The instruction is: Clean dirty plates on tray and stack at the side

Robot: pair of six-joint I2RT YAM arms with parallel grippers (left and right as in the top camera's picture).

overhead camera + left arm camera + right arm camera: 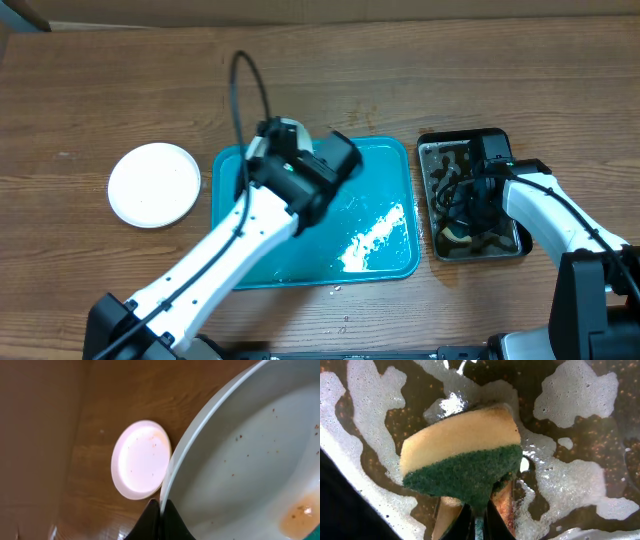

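My left tool (161,510) is clamped on the rim of the smeared round white plate (240,460) over the turquoise plastic tray (390,180), my right tool (476,515) squeezing a yellow-green sponge (465,455) in sudsy water (570,390), so I'd bring it soaked onto that brown smear (299,516).

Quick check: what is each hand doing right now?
Left hand: closed on the rim of a smeared plate.
Right hand: closed on a sponge.
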